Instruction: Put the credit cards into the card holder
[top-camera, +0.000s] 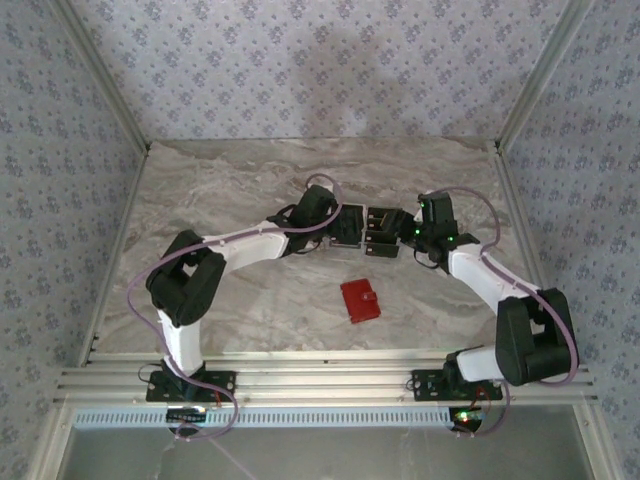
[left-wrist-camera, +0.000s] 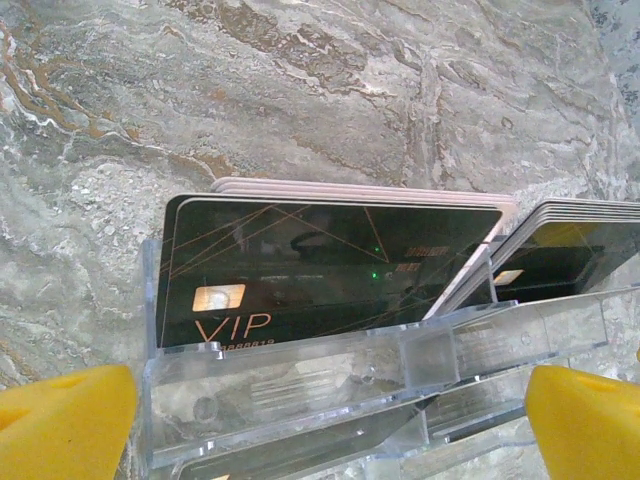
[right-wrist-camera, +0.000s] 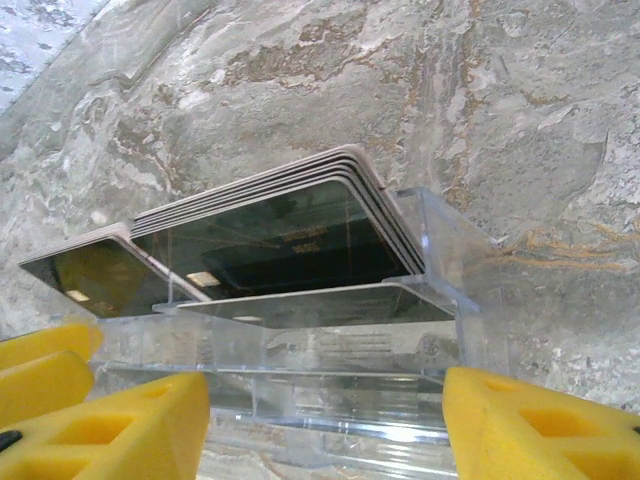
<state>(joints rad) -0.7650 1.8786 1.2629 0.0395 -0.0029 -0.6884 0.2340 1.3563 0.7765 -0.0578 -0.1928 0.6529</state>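
Note:
The credit cards stand in several stacks in a clear acrylic stand (top-camera: 365, 232) mid-table. The left wrist view shows a black card marked VIP (left-wrist-camera: 330, 255) fronting one stack, with a second stack (left-wrist-camera: 580, 250) at the right. The right wrist view has the same black cards (right-wrist-camera: 290, 235) and the other stack (right-wrist-camera: 90, 275). My left gripper (top-camera: 335, 224) (left-wrist-camera: 330, 430) is open, its yellow fingers (left-wrist-camera: 60, 425) wide apart at the stand's front. My right gripper (top-camera: 405, 238) (right-wrist-camera: 325, 430) is open too, facing the stand from the opposite side. The red card holder (top-camera: 360, 300) lies shut, nearer the bases.
The marble-patterned table (top-camera: 230, 180) is walled on three sides by patterned panels (top-camera: 320, 60). An aluminium rail (top-camera: 320, 385) runs along the near edge by the arm bases. The clear stand (left-wrist-camera: 300, 380) (right-wrist-camera: 440, 240) has a low front lip.

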